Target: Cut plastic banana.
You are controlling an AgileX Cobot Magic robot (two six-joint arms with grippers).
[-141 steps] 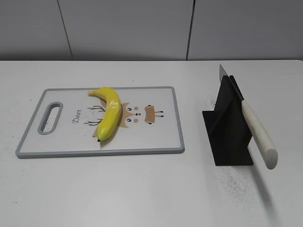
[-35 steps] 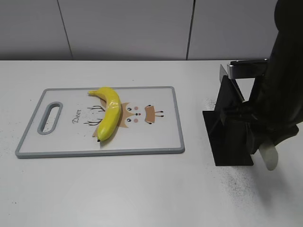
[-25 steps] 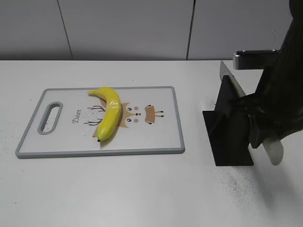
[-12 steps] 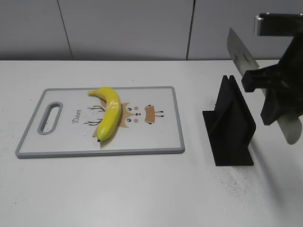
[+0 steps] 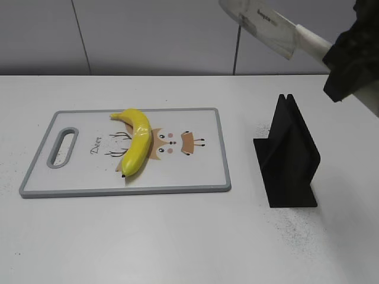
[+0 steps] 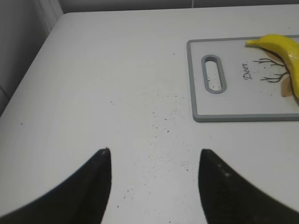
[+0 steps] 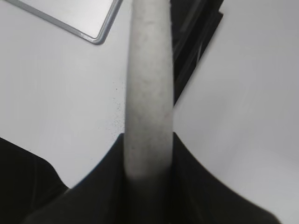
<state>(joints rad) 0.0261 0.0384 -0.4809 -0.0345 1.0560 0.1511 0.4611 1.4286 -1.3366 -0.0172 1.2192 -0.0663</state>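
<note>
The yellow plastic banana (image 5: 137, 142) lies on the white cutting board (image 5: 195, 171) at the table's left; its upper end also shows in the left wrist view (image 6: 280, 49). My right gripper (image 5: 349, 62) is shut on the white handle of a knife (image 5: 263, 23) and holds it high at the top right, blade pointing left, clear above the black knife stand (image 5: 288, 155). The right wrist view shows the handle (image 7: 148, 93) clamped between the jaws (image 7: 148, 158). My left gripper (image 6: 154, 161) is open and empty over bare table, left of the board; it is not in the exterior view.
The cutting board (image 6: 201, 84) has a grey rim and a handle slot (image 5: 63, 148) at its left end. The black stand stands upright right of the board and shows under the handle in the right wrist view (image 7: 196, 42). Dark specks dot the table.
My right arm came in, shut on the knife handle and lifted the knife up and out of the stand, then raised it higher. The banana and board have not moved.
</note>
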